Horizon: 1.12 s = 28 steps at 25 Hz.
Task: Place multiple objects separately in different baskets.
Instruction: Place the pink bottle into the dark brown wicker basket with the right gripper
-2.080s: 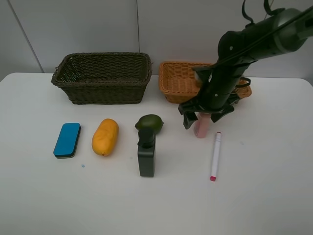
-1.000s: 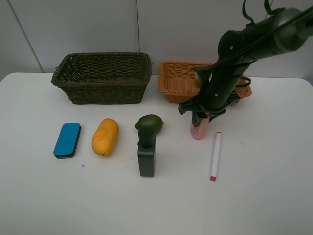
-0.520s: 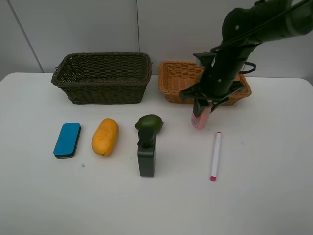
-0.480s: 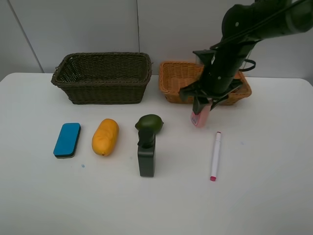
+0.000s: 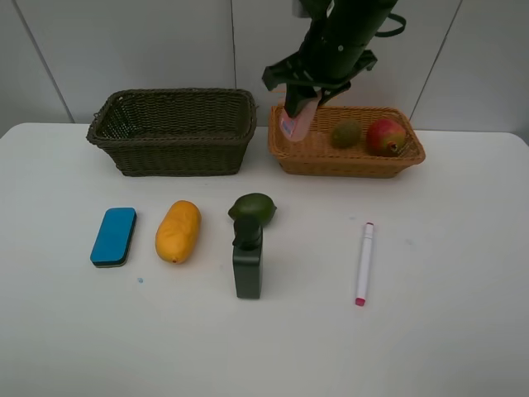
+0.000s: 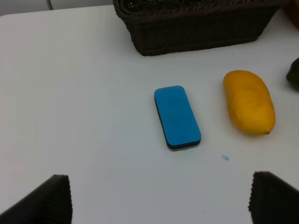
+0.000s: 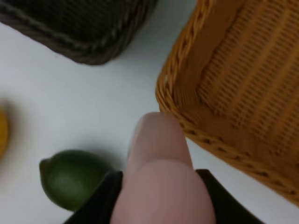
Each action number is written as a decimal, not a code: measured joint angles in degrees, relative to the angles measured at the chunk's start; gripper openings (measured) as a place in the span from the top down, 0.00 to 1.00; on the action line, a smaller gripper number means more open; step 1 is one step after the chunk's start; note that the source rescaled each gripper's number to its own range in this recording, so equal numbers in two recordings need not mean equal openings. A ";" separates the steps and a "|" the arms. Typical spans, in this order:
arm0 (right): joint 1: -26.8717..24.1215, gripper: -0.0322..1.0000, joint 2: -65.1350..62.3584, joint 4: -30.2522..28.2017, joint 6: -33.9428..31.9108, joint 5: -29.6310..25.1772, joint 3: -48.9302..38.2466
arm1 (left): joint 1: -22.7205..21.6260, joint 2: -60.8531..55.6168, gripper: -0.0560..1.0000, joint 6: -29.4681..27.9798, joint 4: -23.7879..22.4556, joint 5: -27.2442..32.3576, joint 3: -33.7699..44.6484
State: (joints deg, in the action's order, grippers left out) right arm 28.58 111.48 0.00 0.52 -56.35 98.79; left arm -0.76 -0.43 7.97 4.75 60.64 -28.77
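My right gripper (image 5: 302, 93) is shut on the pink bottle (image 5: 295, 121) and holds it in the air over the left end of the orange-tan basket (image 5: 316, 153). The wrist view shows the bottle (image 7: 159, 172) above that basket's corner (image 7: 187, 126). A brown kiwi (image 5: 346, 133) and a red pomegranate (image 5: 386, 136) lie in that basket. On the table lie the blue eraser block (image 5: 114, 236), the mango (image 5: 178, 231), the avocado (image 5: 252, 208), the dark green bottle (image 5: 247, 262) and the marker (image 5: 364, 263). My left gripper (image 6: 159, 200) is open in the air, well short of the eraser (image 6: 177, 116).
The dark olive-brown basket (image 5: 173, 131) stands at the back left, and I see nothing in it. The mango (image 6: 248, 101) lies beside the eraser in the left wrist view. A wall stands behind both baskets.
My right gripper closed on the pink bottle, lifted it off the table and carried it up and left to above the orange-tan basket's left end. The other items stayed put.
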 joint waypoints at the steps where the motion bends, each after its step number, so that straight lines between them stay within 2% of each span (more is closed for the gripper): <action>1: 0.51 0.72 0.66 0.00 0.52 -0.06 1.67 | 0.00 0.00 0.00 0.00 0.00 0.00 0.00; 7: 3.50 0.72 6.90 1.65 6.11 1.05 13.65 | 0.00 0.00 0.00 0.00 0.00 0.00 0.00; 16: 4.51 0.72 19.84 16.21 17.47 7.74 28.57 | 0.00 0.00 0.00 0.00 0.00 0.00 0.00; 21: 4.51 0.72 25.03 19.36 21.50 14.10 30.61 | 0.00 0.00 0.00 0.00 0.00 0.00 0.00; 28: 4.51 0.72 30.43 19.31 23.03 22.16 30.88 | 0.00 0.00 0.00 0.00 0.00 0.00 0.00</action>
State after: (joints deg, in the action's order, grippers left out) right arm 33.09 141.91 19.31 23.55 -34.19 129.67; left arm -0.76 -0.43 7.97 4.75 60.64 -28.77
